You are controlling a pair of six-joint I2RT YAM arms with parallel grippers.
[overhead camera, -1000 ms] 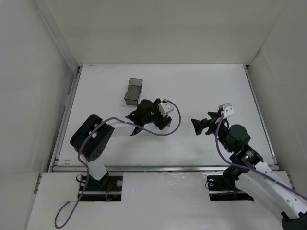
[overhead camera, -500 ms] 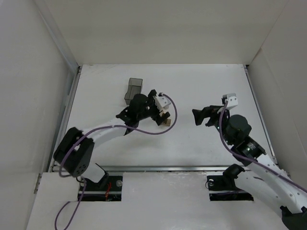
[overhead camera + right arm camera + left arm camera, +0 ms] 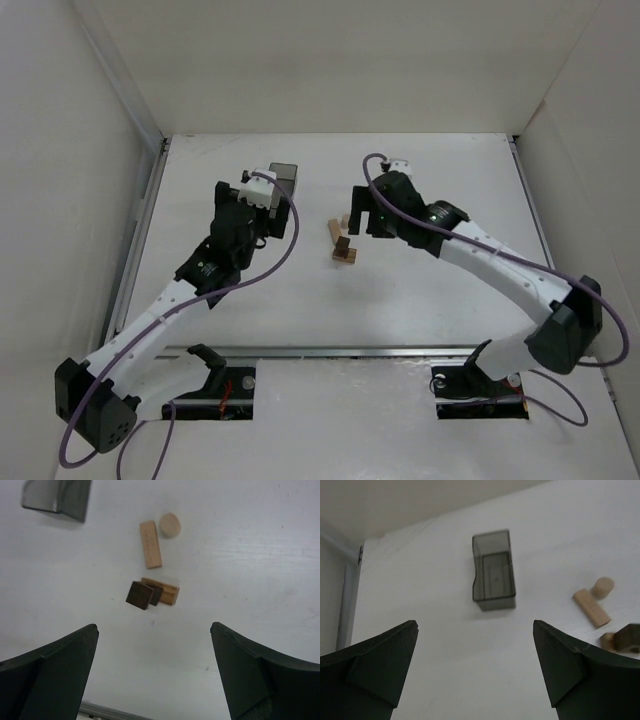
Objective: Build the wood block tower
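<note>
The top external camera sits high above and behind the arm bases and looks down on the whole white worktop [image 3: 420, 300] from afar. The left wrist camera looks forward and slantwise down across the worktop, out between the spread fingers of the left claw [image 3: 474, 625], with the grey bin [image 3: 493, 572] ahead. The right wrist camera faces almost straight down through the right claw [image 3: 154, 627], nearer, over the wood block tower [image 3: 159, 593]. All three views share the bin and the blocks.
</note>
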